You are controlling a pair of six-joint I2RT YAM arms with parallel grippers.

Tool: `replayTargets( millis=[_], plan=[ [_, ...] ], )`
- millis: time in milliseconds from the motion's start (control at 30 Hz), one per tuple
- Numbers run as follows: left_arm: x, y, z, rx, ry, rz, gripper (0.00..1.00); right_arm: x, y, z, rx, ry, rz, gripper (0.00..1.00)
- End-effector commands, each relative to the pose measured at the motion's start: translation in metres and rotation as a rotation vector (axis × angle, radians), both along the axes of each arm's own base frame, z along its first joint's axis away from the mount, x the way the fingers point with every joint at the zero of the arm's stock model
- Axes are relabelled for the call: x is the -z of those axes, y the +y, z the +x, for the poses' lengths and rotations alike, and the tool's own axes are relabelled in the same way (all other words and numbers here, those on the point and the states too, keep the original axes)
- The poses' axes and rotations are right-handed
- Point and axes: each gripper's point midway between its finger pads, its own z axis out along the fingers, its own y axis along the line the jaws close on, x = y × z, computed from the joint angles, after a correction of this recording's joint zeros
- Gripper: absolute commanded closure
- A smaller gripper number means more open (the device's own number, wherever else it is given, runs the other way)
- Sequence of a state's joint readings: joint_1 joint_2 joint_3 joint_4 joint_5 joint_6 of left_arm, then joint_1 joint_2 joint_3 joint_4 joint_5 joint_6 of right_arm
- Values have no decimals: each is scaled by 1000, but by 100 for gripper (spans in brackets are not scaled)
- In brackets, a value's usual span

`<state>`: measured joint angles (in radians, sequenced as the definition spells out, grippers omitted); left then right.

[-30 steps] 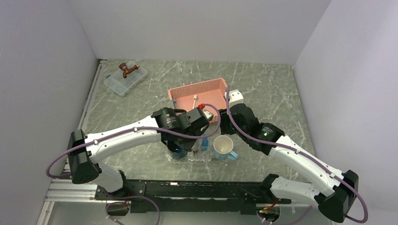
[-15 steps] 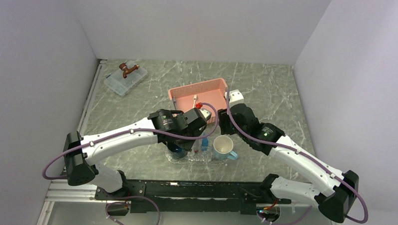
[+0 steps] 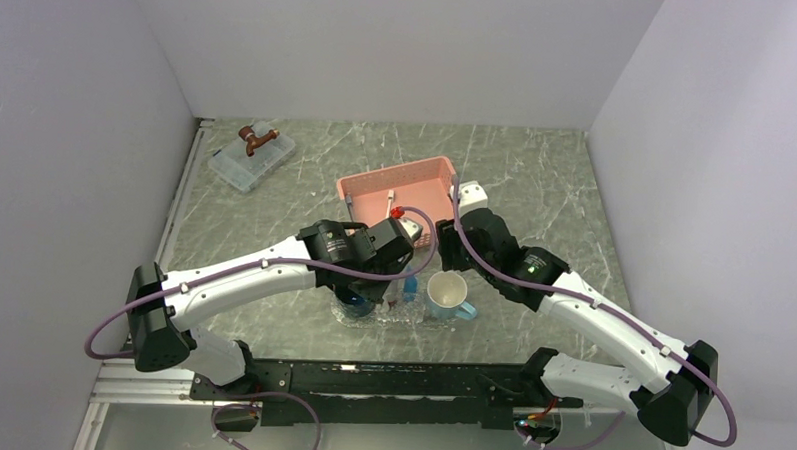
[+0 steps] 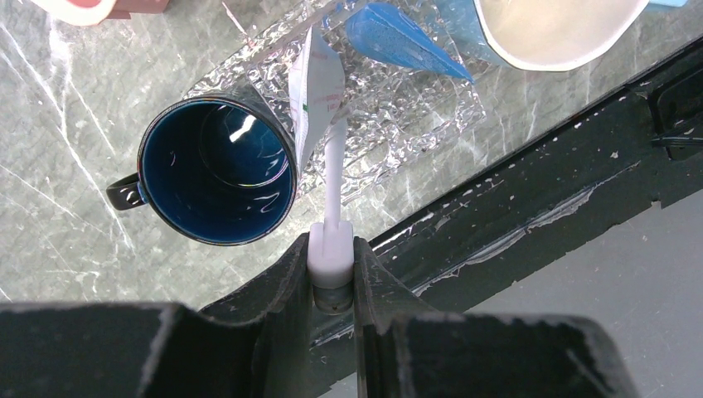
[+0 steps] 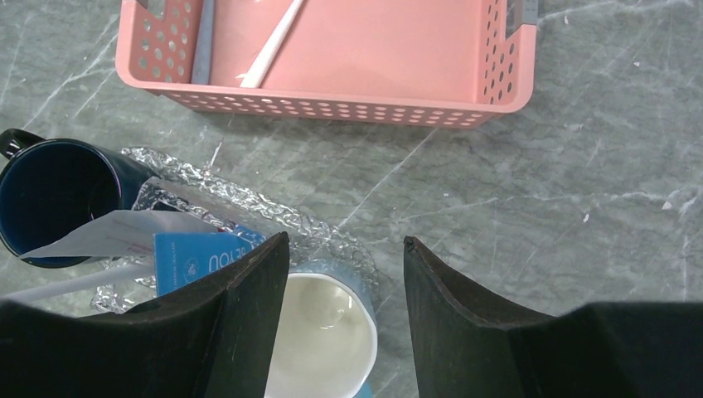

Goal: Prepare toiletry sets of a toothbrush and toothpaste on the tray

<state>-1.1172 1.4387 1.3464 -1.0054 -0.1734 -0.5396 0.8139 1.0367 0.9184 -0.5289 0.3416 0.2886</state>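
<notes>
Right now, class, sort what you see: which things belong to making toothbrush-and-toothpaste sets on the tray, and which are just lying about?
Job: tray; toothpaste on it; toothbrush in the left gripper; second toothbrush in the pink basket.
Lying about: dark blue mug; pale blue mug; clear lidded box.

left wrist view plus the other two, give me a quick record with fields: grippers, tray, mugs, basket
left gripper: shut on a toothbrush, which points out over the tray
right gripper: open, holding nothing, above the pale mug
on tray: toothpaste, standing on end
at tray end: dark blue mug, upright, empty
basket: second toothbrush lying inside
</notes>
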Motion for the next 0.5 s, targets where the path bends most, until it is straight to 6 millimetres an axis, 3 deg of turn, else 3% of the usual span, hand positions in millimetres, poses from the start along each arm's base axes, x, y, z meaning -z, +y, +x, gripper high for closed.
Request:
replayTargets(
  millis=[0, 467],
  plan=[
    [-11, -5, 1, -5, -27, -51, 77, -6, 1, 2, 9, -20, 35, 45],
    [-16, -9, -7, 8, -16, -62, 63, -4, 1, 1, 10, -18, 35, 45]
  ],
)
